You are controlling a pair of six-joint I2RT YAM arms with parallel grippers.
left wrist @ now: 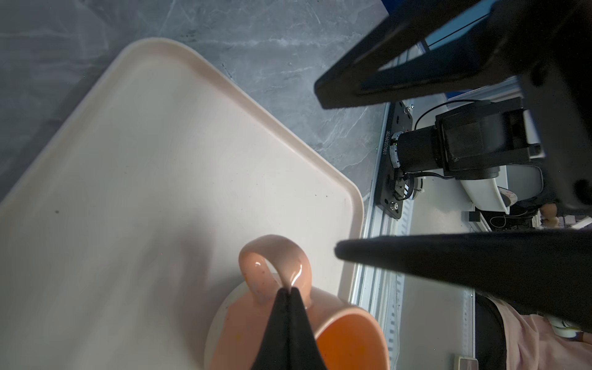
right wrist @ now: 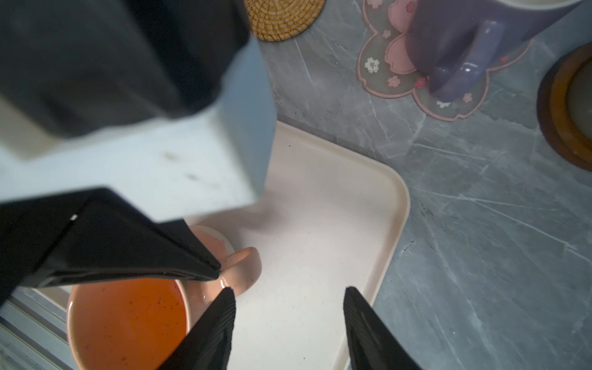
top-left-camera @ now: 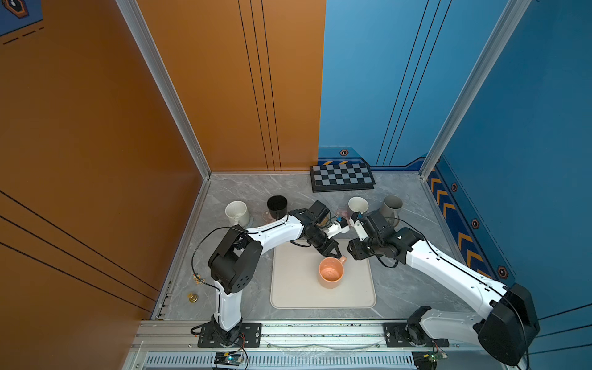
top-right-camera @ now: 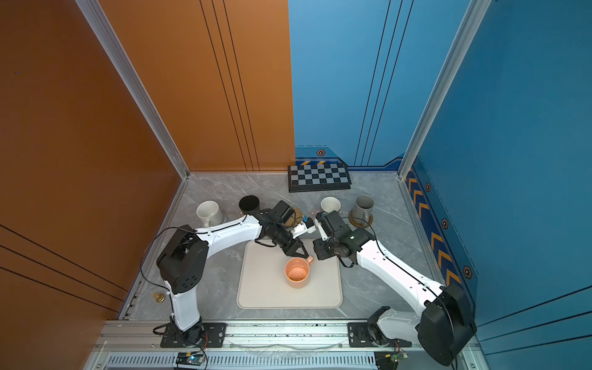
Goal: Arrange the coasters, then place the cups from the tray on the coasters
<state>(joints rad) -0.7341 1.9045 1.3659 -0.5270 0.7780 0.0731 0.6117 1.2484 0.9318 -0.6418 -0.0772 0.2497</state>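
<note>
Right wrist view: peach mug [right wrist: 128, 320] stood upright on cream tray [right wrist: 320, 208], glossy, speckled, handle [right wrist: 245, 266] aimed at tray's far right corner. Left gripper [right wrist: 216, 272] closed tight at handle; right gripper [right wrist: 288, 291] half-spread, empty.

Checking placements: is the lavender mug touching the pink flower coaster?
Touching. The right wrist view shows the lavender mug standing on the pink flower coaster, whose petals stick out around its base.

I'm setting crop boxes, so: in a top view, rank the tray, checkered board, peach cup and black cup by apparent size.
1. tray, by far largest.
2. checkered board.
3. peach cup and black cup: nearly alike; peach looks slightly bigger but likely sits nearer the camera, so unranked.
</note>
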